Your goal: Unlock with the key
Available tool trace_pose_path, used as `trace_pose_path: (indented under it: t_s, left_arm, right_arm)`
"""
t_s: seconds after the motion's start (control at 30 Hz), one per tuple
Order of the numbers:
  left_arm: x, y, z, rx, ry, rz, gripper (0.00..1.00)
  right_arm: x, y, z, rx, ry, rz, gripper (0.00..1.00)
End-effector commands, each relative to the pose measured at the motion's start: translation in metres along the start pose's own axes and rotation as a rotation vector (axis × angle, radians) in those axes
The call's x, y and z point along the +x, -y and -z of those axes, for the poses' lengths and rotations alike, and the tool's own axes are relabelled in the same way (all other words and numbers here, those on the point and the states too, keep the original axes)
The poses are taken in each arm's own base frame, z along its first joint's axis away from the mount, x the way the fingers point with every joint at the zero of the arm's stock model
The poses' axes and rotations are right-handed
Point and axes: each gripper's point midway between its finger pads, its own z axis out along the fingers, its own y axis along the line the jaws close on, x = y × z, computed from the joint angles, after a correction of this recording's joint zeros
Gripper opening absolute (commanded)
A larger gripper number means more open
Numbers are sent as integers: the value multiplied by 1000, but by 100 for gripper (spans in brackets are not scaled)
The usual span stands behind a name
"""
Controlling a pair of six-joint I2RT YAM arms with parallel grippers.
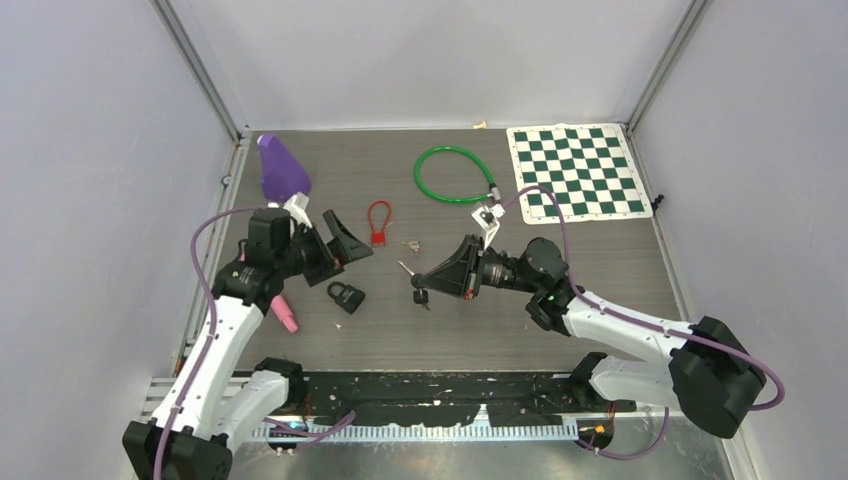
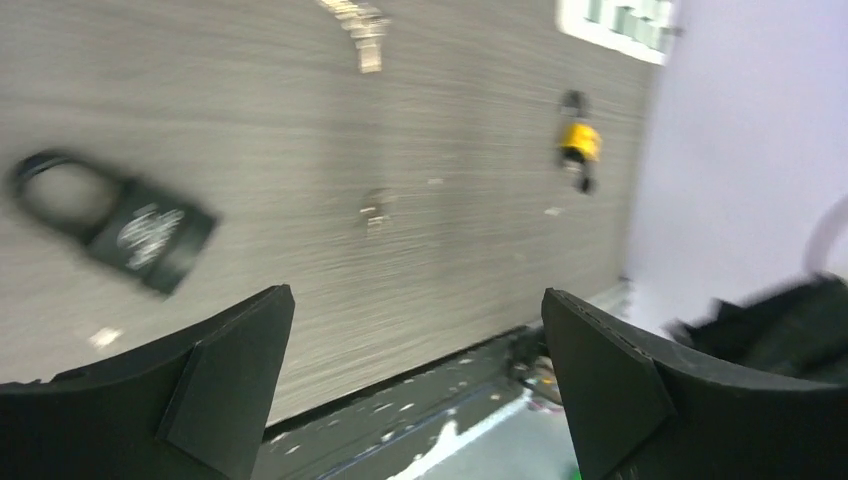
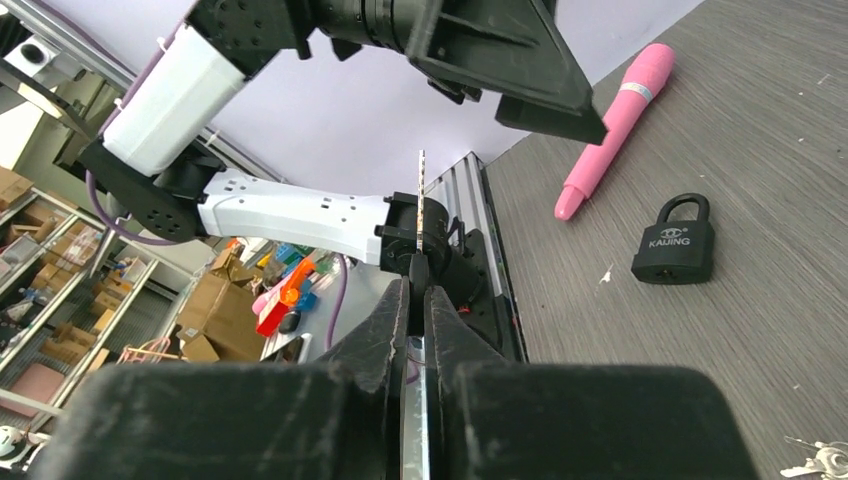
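The black padlock [image 1: 346, 296] lies flat on the grey table [image 1: 600, 260] between the two arms, shackle closed; it also shows as padlock [image 3: 675, 240] and, blurred, as padlock [image 2: 120, 225]. My right gripper [image 1: 422, 281] is shut on the key [image 3: 421, 200], whose thin silver blade sticks out past the fingertips toward the left arm. In the top view the key [image 1: 406, 268] is just right of the padlock and apart from it. My left gripper [image 1: 343, 252] hovers above and behind the padlock, open and holding nothing [image 2: 416, 293].
A red padlock [image 1: 378, 225] and loose small keys [image 1: 411, 244] lie behind. A green cable lock [image 1: 455, 175], a chessboard mat [image 1: 577, 170] and a purple object [image 1: 282, 168] sit at the back. A pink wand [image 1: 286, 315] lies left of the padlock.
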Motion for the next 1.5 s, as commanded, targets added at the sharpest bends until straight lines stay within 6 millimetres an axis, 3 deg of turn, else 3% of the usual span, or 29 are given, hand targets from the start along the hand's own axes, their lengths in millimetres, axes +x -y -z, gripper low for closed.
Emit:
trace_pose_path:
  t_s: [0.0,0.1,0.2,0.43,0.63,0.8,1.07,1.27,1.37,1.47]
  left_arm:
    - [10,-95,33,-545,-9,18,100]
    - [12,-127,39,-718,-26,36,99]
    - [19,-147,31,-795,-50,111,92]
    - [20,-177,3,-868,-52,289,74]
    - [18,-178,-36,-797,-103,353,70]
    - [19,-178,-56,-746,-116,401,70]
    - [36,-195,-66,-815,-191,454,75]
    - [47,-196,-74,-848,-249,474,74]
    - [57,-196,-72,-878,-286,478,67]
    - [63,-198,-68,-902,-302,485,54]
  right_arm:
    - [-4,6,0,10,8,47,5]
    - [0,10,-1,14,-6,44,5]
    - [2,14,-1,9,-12,36,6]
    - [8,16,4,-31,-9,-2,5]
    - [13,17,9,-61,-13,-29,5]
    - [16,16,12,-90,-14,-55,6]
    - [17,19,14,-129,2,-103,5]
    - [14,19,13,-177,24,-174,5]
    - [14,20,12,-188,32,-194,5]
    - [12,21,12,-187,38,-189,5]
